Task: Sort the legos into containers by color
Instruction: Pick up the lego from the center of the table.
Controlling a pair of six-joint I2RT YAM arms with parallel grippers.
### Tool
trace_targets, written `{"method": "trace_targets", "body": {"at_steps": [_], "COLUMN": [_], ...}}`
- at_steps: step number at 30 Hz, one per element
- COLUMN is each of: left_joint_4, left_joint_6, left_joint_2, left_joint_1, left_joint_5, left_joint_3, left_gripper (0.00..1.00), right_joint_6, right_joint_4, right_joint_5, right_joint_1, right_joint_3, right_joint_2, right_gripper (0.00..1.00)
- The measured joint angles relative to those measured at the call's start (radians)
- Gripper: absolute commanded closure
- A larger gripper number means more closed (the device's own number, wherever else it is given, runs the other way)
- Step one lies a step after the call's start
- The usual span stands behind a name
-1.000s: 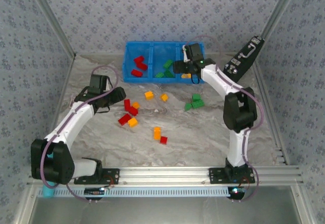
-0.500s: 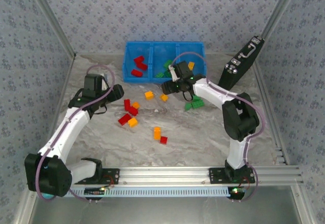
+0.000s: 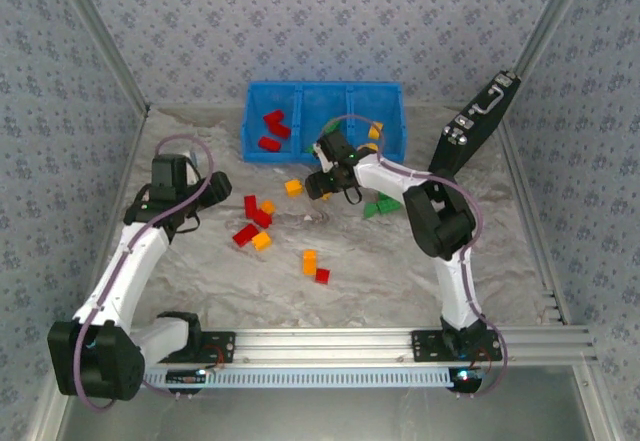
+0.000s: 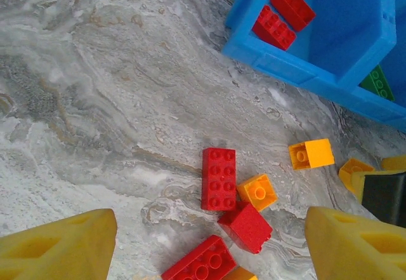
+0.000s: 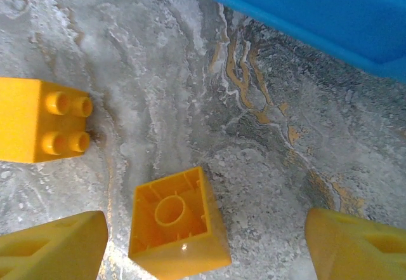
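**Colour rundown, lego table**

The small plastic lego bricks (image 4: 218, 178) are red, orange-yellow and green; the rectangular plastic bin (image 4: 288, 65) is bright blue. Tabletop (image 4: 95, 102) is grey-white marble swirl with tan veins. Walls (image 3: 300, 21) have a pale blue-grey flower print. Left gripper (image 4: 206, 229) and right gripper (image 5: 203, 229) both have yellow fingers.

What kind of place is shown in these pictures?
Probably a robot test booth: two arms bolted to an aluminium rail, patterned walls on a metal frame, and a marbled table with toy bricks.
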Motion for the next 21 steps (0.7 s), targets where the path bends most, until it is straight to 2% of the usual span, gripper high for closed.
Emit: {"method": "trace_targets", "body": {"at_steps": [8, 13, 21], "left_joint_4": [0.000, 0.000, 0.000], "left_joint_6": [0.007, 0.012, 0.014], "left_joint_2": [0.000, 0.006, 0.012], "left_joint_1": [0.009, 0.009, 0.010], "left_joint_5": [0.014, 0.022, 0.036], "left_joint_3": [-0.005, -0.005, -0.005], "left_gripper": [0.22, 0.22, 0.22], "right_joint_6": [-0.003, 0.005, 0.014], "right_joint_4": [-0.030, -0.026, -0.015], "right_joint_5": [0.019, 0.043, 0.078], "right_joint_1": [0.011, 0.021, 0.019], "right_joint_3": [0.043, 0.036, 0.027], "right_joint_2": [0.051, 0.051, 0.049], "right_gripper": [0.32, 0.52, 0.69]}}
